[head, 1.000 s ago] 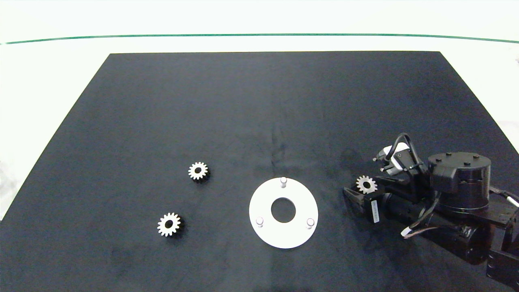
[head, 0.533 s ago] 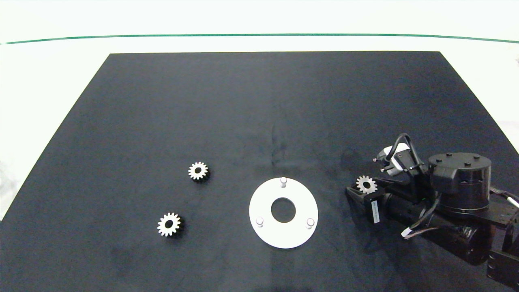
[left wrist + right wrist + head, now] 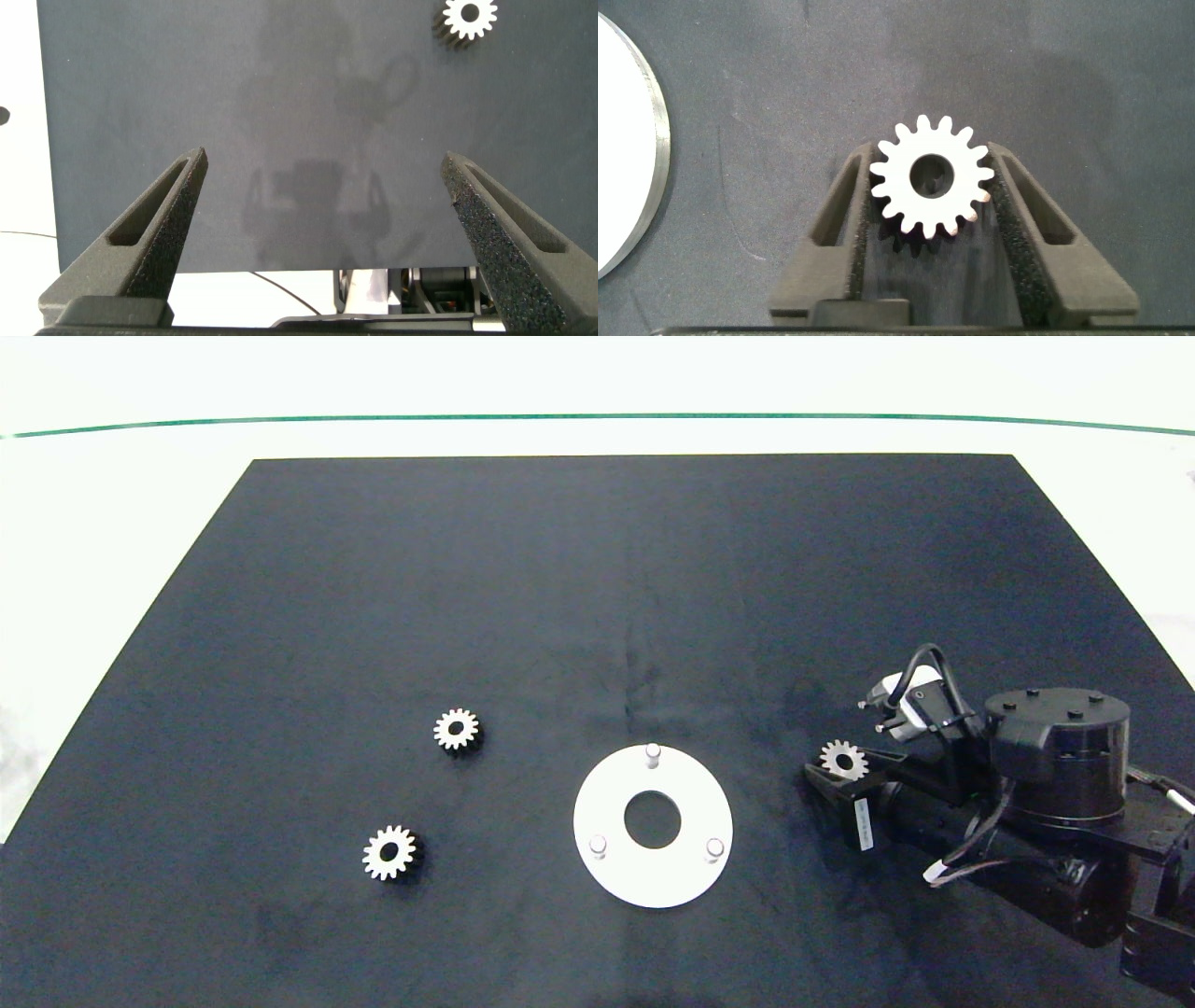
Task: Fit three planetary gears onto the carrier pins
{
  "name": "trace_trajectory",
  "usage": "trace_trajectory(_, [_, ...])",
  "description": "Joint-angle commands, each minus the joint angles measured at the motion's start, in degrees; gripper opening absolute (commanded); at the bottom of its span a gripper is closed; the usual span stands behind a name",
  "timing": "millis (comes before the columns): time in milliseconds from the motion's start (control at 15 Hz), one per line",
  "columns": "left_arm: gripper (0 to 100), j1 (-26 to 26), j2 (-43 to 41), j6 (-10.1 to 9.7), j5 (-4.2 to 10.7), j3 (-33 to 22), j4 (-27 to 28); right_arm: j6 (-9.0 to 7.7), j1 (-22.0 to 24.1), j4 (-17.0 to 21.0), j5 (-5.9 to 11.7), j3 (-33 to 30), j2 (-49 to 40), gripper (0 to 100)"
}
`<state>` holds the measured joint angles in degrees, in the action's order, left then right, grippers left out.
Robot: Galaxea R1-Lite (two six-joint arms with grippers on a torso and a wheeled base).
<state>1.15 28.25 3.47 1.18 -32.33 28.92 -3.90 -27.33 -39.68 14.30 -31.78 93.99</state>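
Since the earlier frame, right pincer (image 3: 929, 238) has closed in place, clamped on a small silvery toothed metal gear (image 3: 844, 760), right of the flat white round disc (image 3: 653, 877); left pincer (image 3: 327, 201) hangs open above the black tabletop (image 3: 597, 588); two gears (image 3: 456, 729) lie left of disc.

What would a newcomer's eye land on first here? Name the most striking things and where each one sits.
First comes the white carrier disc near the front middle of the black mat, its three carrier pins all bare. To its right, the right gripper is shut on one planetary gear, low over the mat. Two more gears lie flat to the disc's left, one farther back than the other, while the left gripper is open over bare mat.
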Motion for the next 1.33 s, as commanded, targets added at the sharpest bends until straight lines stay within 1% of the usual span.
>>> trace_trajectory(67, [100, 0.0, 0.06, 0.04, 0.05, -0.01, 0.26, -0.05, 0.0, -0.22, 0.03, -0.04, -0.03, 39])
trace_trajectory(400, [100, 0.35, 0.06, 0.04, 0.05, 0.34, 0.26, -0.05, 0.0, -0.22, 0.03, 0.14, -0.03, 28])
trace_trajectory(467, [100, 0.35, -0.03, 0.13, 0.05, 0.6, 0.26, 0.03, -0.09, -0.22, -0.24, 0.49, -0.3, 27])
trace_trajectory(667, [100, 0.35, -0.21, 0.04, 0.05, 0.95, 0.18, 0.03, -2.73, 1.18, -0.5, -0.12, -3.37, 25])
trace_trajectory(733, [100, 0.35, -0.21, 0.13, 0.05, 0.95, 0.18, 0.03, -5.8, 4.44, -0.5, -0.83, -5.92, 25])
trace_trajectory(800, [100, 0.35, -0.21, 0.04, 0.05, 0.95, 0.18, 0.03, -7.21, 6.55, -0.5, -1.35, -7.07, 25])
trace_trajectory(867, [100, 0.26, -0.21, 0.13, 0.05, 0.86, 0.18, 0.21, -11.78, 14.37, -0.41, -3.81, -10.49, 25])
trace_trajectory(933, [100, 0.26, -0.21, 0.13, 0.05, 0.86, 0.18, 0.3, -14.33, 17.62, -0.15, -5.31, -11.81, 25])
trace_trajectory(1000, [100, 0.26, -0.3, 0.13, 0.05, 0.78, 0.18, 0.3, -16.0, 19.03, 0.03, -6.1, -12.43, 25])
trace_trajectory(1133, [100, 0.26, -0.47, 0.13, 0.05, 0.78, 0.18, 0.03, -18.55, 19.03, 2.22, -6.19, -12.08, 25])
trace_trajectory(1333, [100, 0.26, -0.74, 0.13, 0.05, 0.69, 0.18, 0.39, -21.1, 19.03, 2.14, -5.92, -10.58, 25])
